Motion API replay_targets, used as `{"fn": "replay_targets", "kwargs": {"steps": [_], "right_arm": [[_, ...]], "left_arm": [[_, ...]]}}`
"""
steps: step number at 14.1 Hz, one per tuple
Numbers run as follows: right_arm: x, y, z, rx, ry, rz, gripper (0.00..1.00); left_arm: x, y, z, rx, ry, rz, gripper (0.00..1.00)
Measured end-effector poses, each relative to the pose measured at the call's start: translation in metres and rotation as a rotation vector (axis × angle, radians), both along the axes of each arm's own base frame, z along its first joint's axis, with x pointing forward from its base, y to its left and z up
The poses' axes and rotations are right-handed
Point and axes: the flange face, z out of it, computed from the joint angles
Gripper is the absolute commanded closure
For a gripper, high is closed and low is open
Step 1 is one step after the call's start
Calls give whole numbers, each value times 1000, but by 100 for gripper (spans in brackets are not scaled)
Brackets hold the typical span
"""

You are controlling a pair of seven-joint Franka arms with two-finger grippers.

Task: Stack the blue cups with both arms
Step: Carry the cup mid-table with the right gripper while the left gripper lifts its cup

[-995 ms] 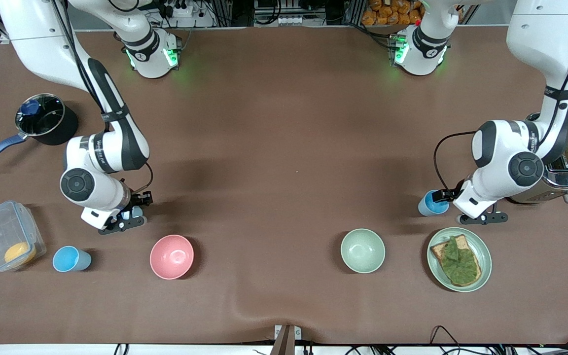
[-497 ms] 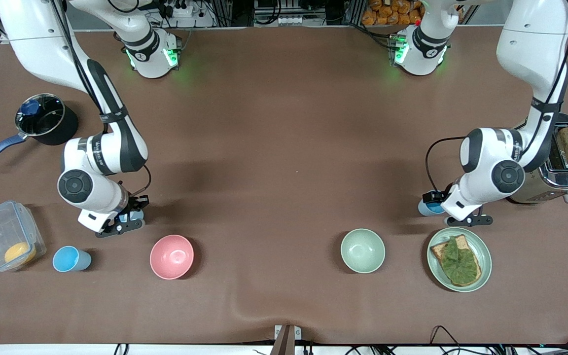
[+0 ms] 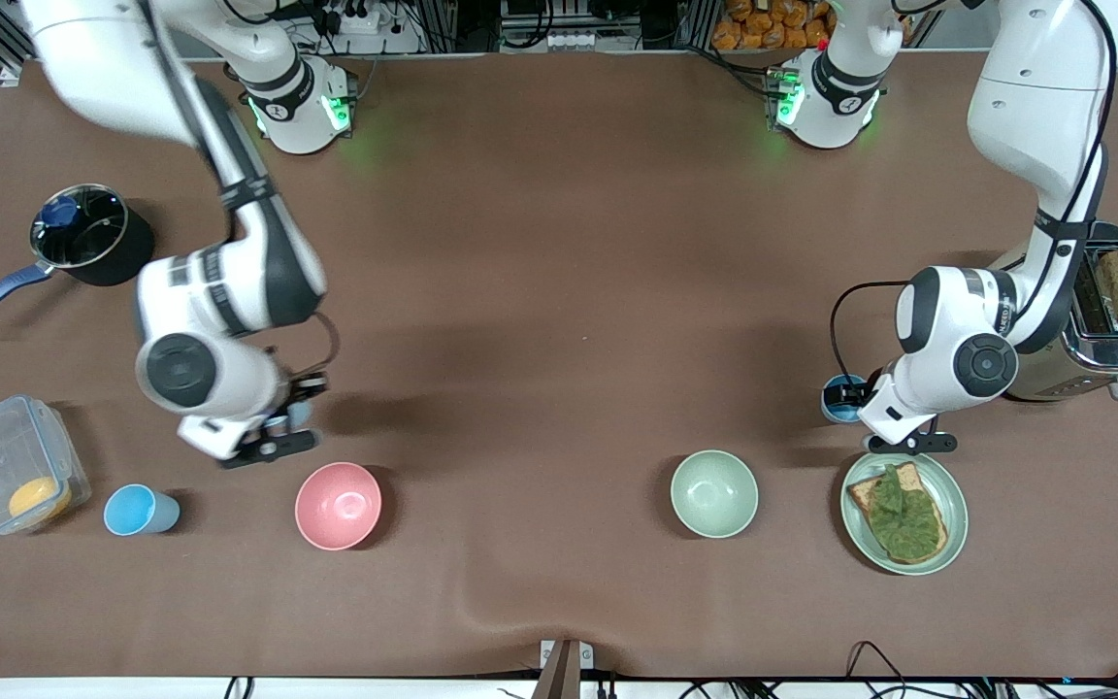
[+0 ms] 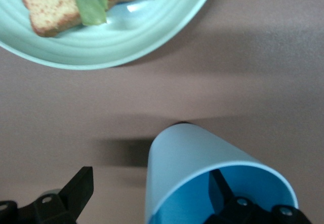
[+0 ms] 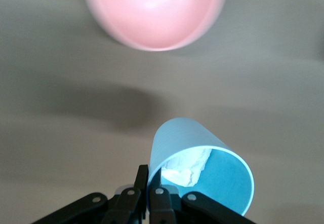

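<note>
The right claw (image 5: 152,196), over the surface (image 3: 559,291), pinches a blue cup's rim (image 5: 202,176). The left claw (image 4: 152,203) stands apart, one finger inside another blue cup (image 4: 202,183) beside the plate (image 4: 126,36).

No lettering can be read; small print on both arms' forearm bands stays illegible.
</note>
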Motion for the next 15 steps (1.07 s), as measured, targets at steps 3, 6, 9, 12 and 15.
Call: {"fn": "replay_targets", "kwargs": {"steps": [3, 6, 9, 12, 15], "right_arm": [[-43, 103, -4, 12, 10, -149, 100], [-65, 158, -18, 79, 24, -293, 100], [-71, 179, -37, 131, 46, -409, 100], [-82, 208, -53, 137, 17, -487, 100], [-105, 244, -68, 134, -1, -523, 100]], "left_arm": [[0, -2, 0, 4, 0, 25, 69], [0, 6, -7, 10, 12, 47, 100], [0, 9, -10, 14, 14, 71, 100], [6, 9, -4, 12, -3, 79, 100], [10, 13, 0, 12, -13, 89, 100]]}}
